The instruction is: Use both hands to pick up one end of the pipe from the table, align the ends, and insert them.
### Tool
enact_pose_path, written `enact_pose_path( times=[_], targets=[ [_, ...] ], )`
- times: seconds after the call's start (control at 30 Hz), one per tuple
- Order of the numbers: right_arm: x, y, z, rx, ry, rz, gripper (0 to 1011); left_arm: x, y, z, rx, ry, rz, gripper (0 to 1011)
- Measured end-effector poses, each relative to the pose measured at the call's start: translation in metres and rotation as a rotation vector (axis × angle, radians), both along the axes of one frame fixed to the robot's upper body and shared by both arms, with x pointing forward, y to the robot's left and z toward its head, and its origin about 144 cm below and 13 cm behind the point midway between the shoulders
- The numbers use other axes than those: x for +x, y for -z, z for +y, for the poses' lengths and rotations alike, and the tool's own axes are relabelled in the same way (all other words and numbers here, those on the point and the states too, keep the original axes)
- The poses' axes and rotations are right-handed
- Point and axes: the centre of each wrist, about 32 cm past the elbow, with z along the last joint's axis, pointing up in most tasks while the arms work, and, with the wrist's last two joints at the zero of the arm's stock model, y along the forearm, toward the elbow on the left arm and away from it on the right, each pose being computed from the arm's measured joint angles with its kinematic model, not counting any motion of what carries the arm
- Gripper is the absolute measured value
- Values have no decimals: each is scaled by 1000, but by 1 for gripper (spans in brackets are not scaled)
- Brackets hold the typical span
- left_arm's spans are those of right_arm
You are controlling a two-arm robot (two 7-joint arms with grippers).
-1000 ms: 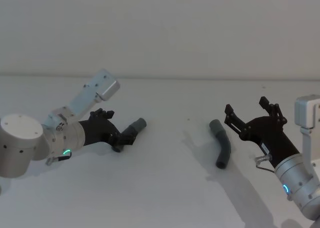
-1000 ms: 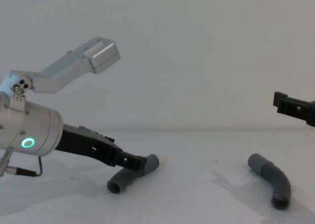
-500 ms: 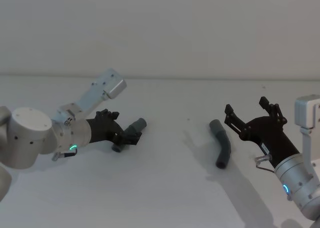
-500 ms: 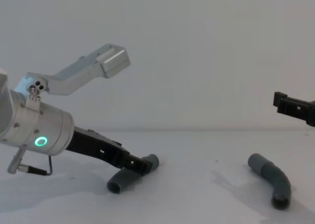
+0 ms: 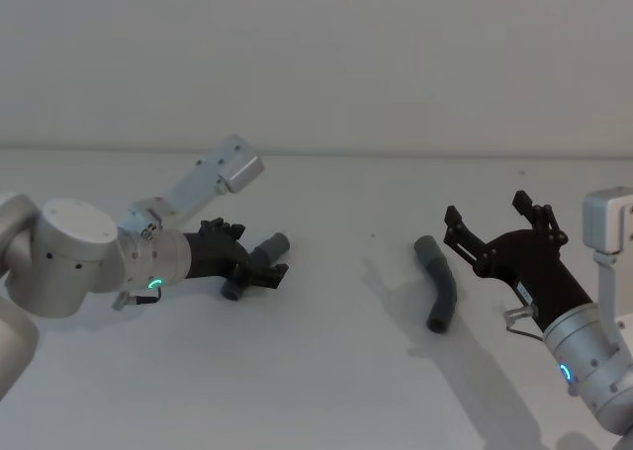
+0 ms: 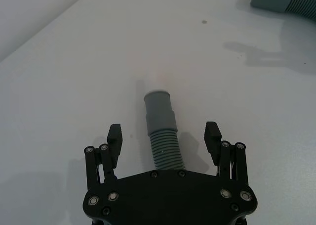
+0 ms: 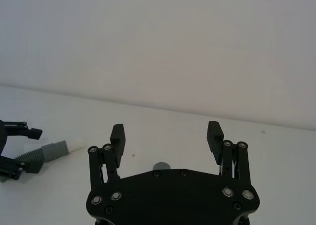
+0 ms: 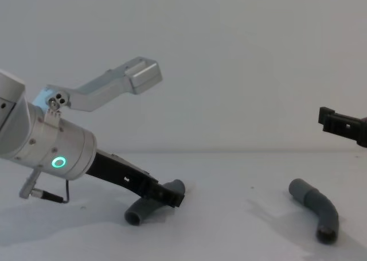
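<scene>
The step in hand looks like the first pick-up. The left tool (image 5: pixel 259 268) lies low over the tabletop (image 5: pixel 326 381) with its fingers spread. They straddle the ribbed stretch of the left pipe piece (image 6: pixel 162 136) just behind its smooth cuff (image 6: pixel 159 106), with a gap on each side, so nothing is gripped yet. The piece rests flat on the surface, and its cuff points away from the tool toward the middle of the tabletop. In the right wrist view the cuff ends in a plain grey end (image 7: pixel 74 146). The right tool (image 5: pixel 485 207) is also open and empty. It hangs above the surface, just to the right of the right pipe piece (image 5: pixel 438 287), which lies curved on the tabletop well apart from the left one. The next move probably calls for the left fingers to close on the ribs while leaving the cuff free. The right tool would then need to come down over its own piece and take it near the mating end, though which end is the open mouth is hard to tell. The tabletop is plain matt white with soft shadows and a small dark speck (image 5: pixel 373 236). Behind it stands a bare pale wall (image 5: pixel 316 64).
</scene>
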Motion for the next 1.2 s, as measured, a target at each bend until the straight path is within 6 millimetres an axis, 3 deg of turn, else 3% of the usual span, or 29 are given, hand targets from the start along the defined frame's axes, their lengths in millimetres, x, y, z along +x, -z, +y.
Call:
enact_pose_path(
  times=[1.13, 1.2],
  targets=[
    [0, 0, 0, 0, 0, 0, 1003, 3, 2, -9, 32, 17, 34, 1001],
    [0, 0, 0, 0, 0, 0, 1003, 3, 2, -9, 33, 16, 35, 964]
  ],
)
